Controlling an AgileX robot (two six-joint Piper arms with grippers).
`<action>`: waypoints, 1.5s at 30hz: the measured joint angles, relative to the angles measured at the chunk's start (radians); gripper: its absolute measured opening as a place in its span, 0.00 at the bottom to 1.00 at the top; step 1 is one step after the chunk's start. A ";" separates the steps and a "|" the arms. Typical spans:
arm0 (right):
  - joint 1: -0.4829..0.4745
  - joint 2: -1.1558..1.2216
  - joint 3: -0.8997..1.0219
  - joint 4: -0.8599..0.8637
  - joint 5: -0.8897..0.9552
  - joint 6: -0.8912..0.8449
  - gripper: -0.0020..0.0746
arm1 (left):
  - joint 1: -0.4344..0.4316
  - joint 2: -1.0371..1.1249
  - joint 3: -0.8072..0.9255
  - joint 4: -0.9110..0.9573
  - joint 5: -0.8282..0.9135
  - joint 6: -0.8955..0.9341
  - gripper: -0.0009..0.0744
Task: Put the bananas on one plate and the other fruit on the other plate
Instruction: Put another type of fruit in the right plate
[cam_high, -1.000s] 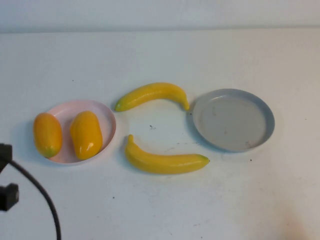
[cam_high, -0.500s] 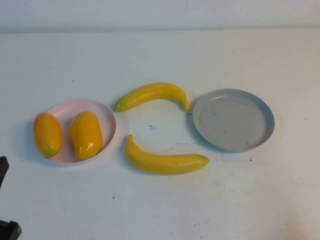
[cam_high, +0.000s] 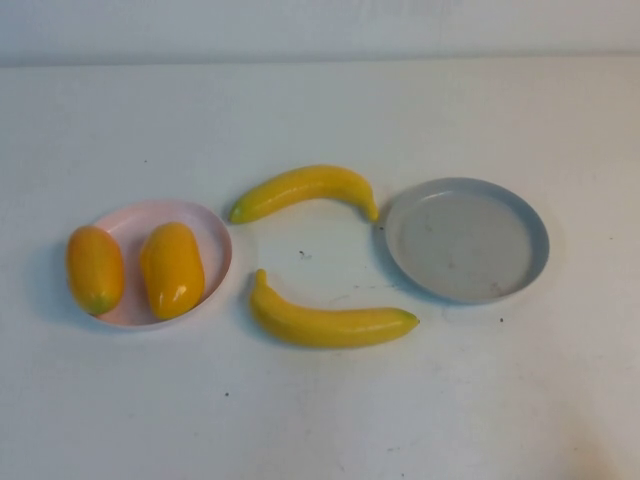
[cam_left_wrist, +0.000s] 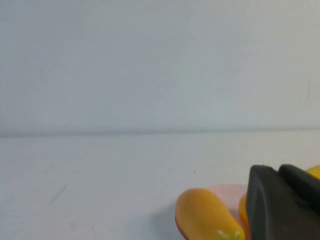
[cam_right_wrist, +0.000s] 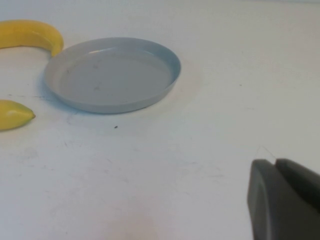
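A white table (cam_high: 320, 420) carries everything. On its left part sits the pale pink plate (cam_high: 205, 225); one orange-yellow mango-like fruit (cam_high: 172, 268) lies inside it, the other mango-like fruit (cam_high: 95, 269) rests across its left rim, partly over the table. On the right part sits the grey plate (cam_high: 467, 240), holding nothing. Between the plates two bananas lie directly on the table: the far banana (cam_high: 303, 190), its right tip just beside the grey plate's rim, and the near banana (cam_high: 328, 320), clear of both plates
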 joint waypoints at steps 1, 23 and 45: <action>0.000 0.000 0.000 0.000 0.000 0.000 0.01 | 0.012 0.000 0.006 -0.011 0.004 -0.009 0.01; 0.000 0.000 0.000 0.000 0.000 0.000 0.01 | 0.019 -0.002 0.009 0.000 0.413 -0.031 0.01; 0.000 0.000 0.000 0.000 0.000 0.000 0.00 | 0.019 -0.002 0.009 0.000 0.413 -0.035 0.01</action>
